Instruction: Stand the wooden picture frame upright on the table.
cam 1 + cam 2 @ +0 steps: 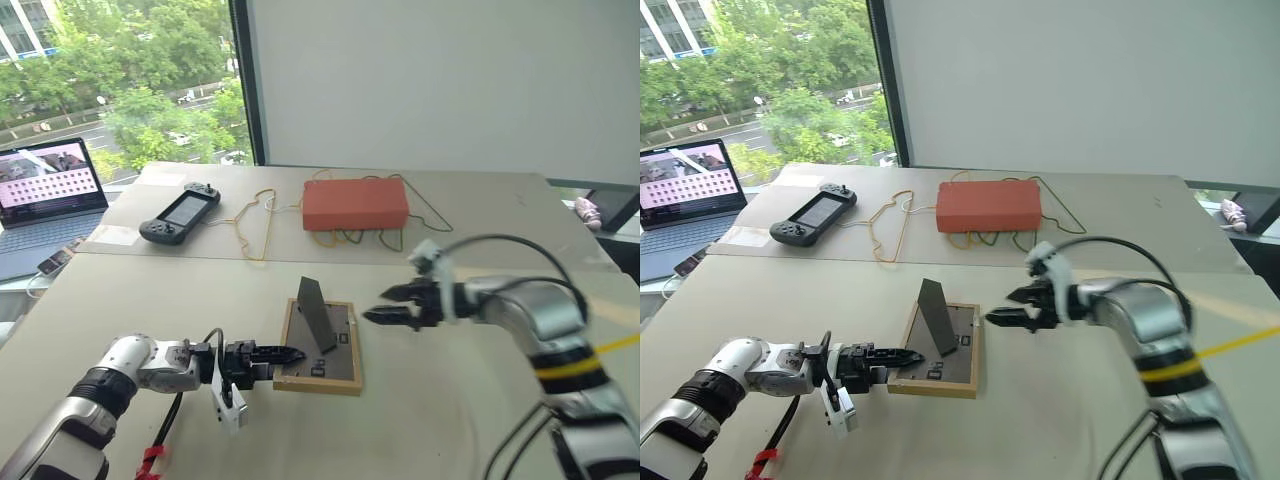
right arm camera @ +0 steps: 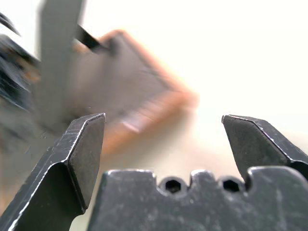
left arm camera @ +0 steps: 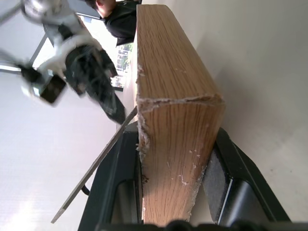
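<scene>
Wooden picture frame [image 1: 320, 345] face-down, orange-red box [image 1: 355, 204] and game controller [image 1: 180, 214] behind

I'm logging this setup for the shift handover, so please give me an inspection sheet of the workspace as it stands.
Surface: table, pale beige top.
Job's things: wooden picture frame lying face down, black stand folded out and pointing up.
Clutter: orange-red box, handheld game console.
Grippers: left gripper shut on the frame's near-left corner; right gripper open, beside the stand, touching nothing.
Cables: yellow cord looping from the box towards the console.
Surroundings: laptop left, window with trees.
</scene>
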`<state>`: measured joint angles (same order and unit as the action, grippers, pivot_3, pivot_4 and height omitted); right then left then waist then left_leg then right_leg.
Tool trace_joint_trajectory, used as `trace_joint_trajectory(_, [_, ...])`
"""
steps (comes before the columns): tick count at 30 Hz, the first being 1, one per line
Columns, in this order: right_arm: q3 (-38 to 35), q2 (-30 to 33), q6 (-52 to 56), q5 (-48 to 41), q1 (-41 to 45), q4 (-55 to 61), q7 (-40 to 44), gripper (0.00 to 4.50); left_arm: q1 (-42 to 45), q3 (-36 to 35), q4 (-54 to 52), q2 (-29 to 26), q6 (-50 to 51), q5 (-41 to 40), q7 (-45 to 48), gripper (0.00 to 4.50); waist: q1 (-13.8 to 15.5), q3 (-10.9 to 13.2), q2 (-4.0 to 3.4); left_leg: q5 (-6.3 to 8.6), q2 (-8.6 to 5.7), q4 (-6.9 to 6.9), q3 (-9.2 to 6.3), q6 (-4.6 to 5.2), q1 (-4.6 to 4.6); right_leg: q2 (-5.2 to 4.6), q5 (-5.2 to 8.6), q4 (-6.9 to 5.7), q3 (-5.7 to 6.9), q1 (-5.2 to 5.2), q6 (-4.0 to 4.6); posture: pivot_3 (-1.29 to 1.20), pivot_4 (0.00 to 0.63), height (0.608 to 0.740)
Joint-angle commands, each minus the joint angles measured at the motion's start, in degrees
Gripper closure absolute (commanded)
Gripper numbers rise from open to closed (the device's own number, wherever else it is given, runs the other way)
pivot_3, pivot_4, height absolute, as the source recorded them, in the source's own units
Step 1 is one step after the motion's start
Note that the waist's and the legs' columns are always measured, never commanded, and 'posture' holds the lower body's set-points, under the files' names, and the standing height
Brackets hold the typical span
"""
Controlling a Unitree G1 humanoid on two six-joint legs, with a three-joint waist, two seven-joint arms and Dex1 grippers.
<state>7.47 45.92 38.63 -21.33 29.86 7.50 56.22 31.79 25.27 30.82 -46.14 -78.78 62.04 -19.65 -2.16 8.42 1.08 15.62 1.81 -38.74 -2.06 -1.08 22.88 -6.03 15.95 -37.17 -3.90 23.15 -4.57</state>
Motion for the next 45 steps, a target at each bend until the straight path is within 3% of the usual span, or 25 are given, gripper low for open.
trace_joint_trajectory(1, [2.91, 3.79, -28.69, 12.45, -7.89, 6.08, 1.81, 0.0, 0.33, 1.04, 1.91, -0.92, 1.44, 0.88, 0.55, 3.34, -0.41, 0.0, 0.0, 0.0, 0.01, 0.0, 0.03, 0.0, -0.02, 0.0, 0.0, -0.01, 0.0, -0.01, 0.0, 0.0, 0.15, 0.74])
trace_joint_trajectory(4, [7.24, 4.67, -53.14, 27.43, -12.76, 4.4, -5.24, 0.0, 0.73, 1.13, 2.76, -0.81, 1.14, -0.17, 0.72, 3.34, -0.59, 0.0, 0.0, -0.03, 0.02, -0.05, 0.18, -0.04, -0.14, -0.04, 0.0, 0.1, -0.01, 0.0, 0.0, 0.0, 0.15, 0.74])
trace_joint_trajectory(7, [8.9, 1.77, -66.53, 38.46, -14.05, 1.99, -15.24, 0.0, 1.0, 0.82, 3.34, -0.84, 0.04, -2.09, 0.63, 3.34, -0.63, 0.01, 0.01, -0.05, 0.05, -0.06, 0.3, -0.09, -0.26, -0.05, -0.01, 0.08, -0.03, -0.01, 0.01, 0.0, 0.15, 0.74])
trace_joint_trajectory(12, [11.16, -4.91, -73.29, 49.49, -11.45, -1.66, -25.15, 0.0, 1.12, -0.31, 2.97, -0.59, -3.3, -6.99, 1.02, 3.34, -0.5, 0.01, 0.02, -0.17, 0.07, -0.02, 0.37, -0.3, -0.34, -0.05, -0.04, 0.06, -0.06, -0.02, 0.08, 0.0, 0.15, 0.74])
trace_joint_trajectory(17, [14.32, -10.56, -74.96, 56.27, -7.09, -5.37, -29.47, 0.0, 1.4, -0.97, 2.21, -0.1, -4.58, -9.15, 2.86, 3.34, -0.31, 0.01, 0.02, -0.21, 0.05, 0.0, 0.4, -0.36, -0.34, -0.07, -0.07, 0.07, -0.06, -0.02, 0.11, 0.0, 0.15, 0.74])
trace_joint_trajectory(21, [15.61, -12.42, -74.92, 57.61, -5.76, -7.76, -30.07, 0.0, 1.33, -1.1, 2.23, 0.25, -4.53, -10.06, 4.5, 3.34, -0.29, 0.01, 0.02, -0.21, 0.04, 0.01, 0.4, -0.37, -0.35, -0.07, -0.07, 0.07, -0.05, -0.04, 0.11, 0.0, 0.15, 0.74])
trace_joint_trajectory(24, [15.37, -12.1, -75.01, 56.66, -6.59, -8.15, -29.9, 0.65, 0.96, -1.55, 2.29, 0.06, -4.49, -10.44, 5.36, 3.34, -0.28, 0.01, 0.01, -0.22, 0.04, 0.02, 0.41, -0.38, -0.35, -0.07, -0.07, 0.05, -0.05, -0.06, 0.11, 0.0, 0.15, 0.74])
trace_joint_trajectory(25, [15.27, -11.87, -75.22, 56.54, -6.85, -8.13, -29.99, 1.19, 0.79, -1.71, 2.2, 0.01, -4.51, -10.55, 5.54, 3.34, -0.28, 0.01, 0.02, -0.23, 0.04, 0.02, 0.41, -0.4, -0.35, -0.07, -0.07, 0.05, -0.05, -0.06, 0.11, 0.0, 0.15, 0.74])
trace_joint_trajectory(32, [12.02, -11.1, -72.05, 52.72, -9.04, -7.81, -29.95, 3.15, -0.31, -2.63, 1.81, 0.29, -4.4, -11.73, 6.98, 3.34, -0.43, 0.01, 0.01, -0.21, 0.06, 0.03, 0.42, -0.37, -0.38, -0.07, -0.07, 0.04, -0.06, -0.06, 0.12, 0.0, 0.15, 0.74])
trace_joint_trajectory(45, [9.81, -11.44, -68.03, 48.28, -11.08, -2.22, -26.84, 3.23, -0.47, -2.75, 2.57, 0.89, -3.67, -13.38, 9.19, 3.34, -0.42, 0.01, 0.01, -0.2, 0.05, 0.03, 0.43, -0.35, -0.42, -0.07, -0.07, 0.04, -0.06, -0.09, 0.12, 0.0, 0.15, 0.74])
